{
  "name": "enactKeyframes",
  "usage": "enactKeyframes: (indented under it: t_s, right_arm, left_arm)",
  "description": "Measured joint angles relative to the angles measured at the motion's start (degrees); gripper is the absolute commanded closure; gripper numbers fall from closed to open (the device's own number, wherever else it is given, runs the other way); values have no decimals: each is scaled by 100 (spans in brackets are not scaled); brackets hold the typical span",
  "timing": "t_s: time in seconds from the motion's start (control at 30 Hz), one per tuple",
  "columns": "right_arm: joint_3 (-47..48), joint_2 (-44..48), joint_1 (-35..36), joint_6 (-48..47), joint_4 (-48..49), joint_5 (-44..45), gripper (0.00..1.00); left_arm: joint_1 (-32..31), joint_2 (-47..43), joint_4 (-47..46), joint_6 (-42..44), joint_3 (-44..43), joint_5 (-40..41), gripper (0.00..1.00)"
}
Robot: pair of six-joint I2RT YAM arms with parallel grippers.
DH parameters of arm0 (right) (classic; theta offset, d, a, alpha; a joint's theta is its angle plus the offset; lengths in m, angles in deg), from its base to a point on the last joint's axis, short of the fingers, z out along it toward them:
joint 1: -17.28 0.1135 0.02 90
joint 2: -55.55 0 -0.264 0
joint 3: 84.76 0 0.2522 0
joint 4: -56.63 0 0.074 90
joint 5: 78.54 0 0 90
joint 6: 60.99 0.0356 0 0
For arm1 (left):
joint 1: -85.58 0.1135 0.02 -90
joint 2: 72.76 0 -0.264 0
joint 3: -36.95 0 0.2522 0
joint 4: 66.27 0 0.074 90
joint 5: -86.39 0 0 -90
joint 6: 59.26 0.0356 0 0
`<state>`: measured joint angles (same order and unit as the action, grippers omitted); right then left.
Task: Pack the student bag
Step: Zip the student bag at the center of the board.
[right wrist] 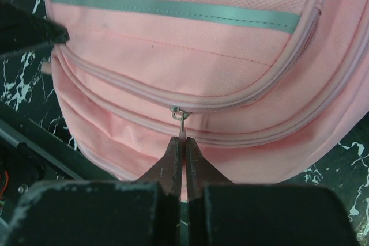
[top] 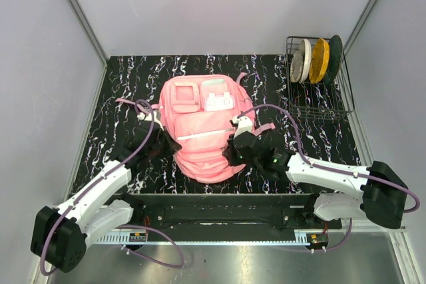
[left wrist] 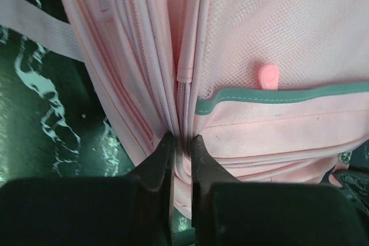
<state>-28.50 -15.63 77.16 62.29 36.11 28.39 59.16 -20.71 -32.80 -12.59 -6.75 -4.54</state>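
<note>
- The student bag (top: pixel 200 131), a soft pink backpack, is laid flat in the middle of the black, white-veined bench (top: pixel 120 91), front pockets facing up and its white label (top: pixel 218 103) toward 12 o'clock.
- A mint trim (right wrist: pixel 173 8) is run across one mesh pocket, and a small pink tab (left wrist: pixel 268 76) is seen just above it.
- A pink strap (top: pixel 128 102) is spread on the bench at the bag's 10 o'clock.
- The zipper pull (right wrist: pixel 181 126), on a curved zip at the bag's 4 o'clock edge, is pinched by the right tool (right wrist: pixel 183 141), whose jaws are pressed together on it.
- The left tool (left wrist: pixel 181 142) is set at the bag's 9 o'clock edge; its jaws are drawn almost together, and a ridge of pink fabric beside a zip line is clamped between them.
- A wire dish rack (top: pixel 319 108) is placed at 2 o'clock, well apart from the bag; a white plate (top: pixel 303 60), a yellow plate (top: pixel 321 60) and a dark green plate (top: pixel 335 58) are held on edge in it.
</note>
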Motion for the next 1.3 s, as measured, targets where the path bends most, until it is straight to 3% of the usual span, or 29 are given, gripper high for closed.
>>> enactKeyframes:
  t_s: [0.27, 0.5, 0.8, 1.3]
  right_arm:
    - [0, -11, 13, -116, 203, -459, 100]
    - [0, -136, 20, -164, 236, -428, 100]
    - [-42, -125, -59, -157, 46, -127, 100]
    - [-44, -127, -905, 50, -37, -463, 100]
  left_arm:
    - [1001, 520, 417, 1235, -684, -695, 100]
    - [1231, 1034, 702, 1943, -1099, -1036, 100]
    - [1438, 1019, 809, 2275, -1185, -1095, 100]
    - [1631, 1040, 951, 2470, -1311, -1425, 100]
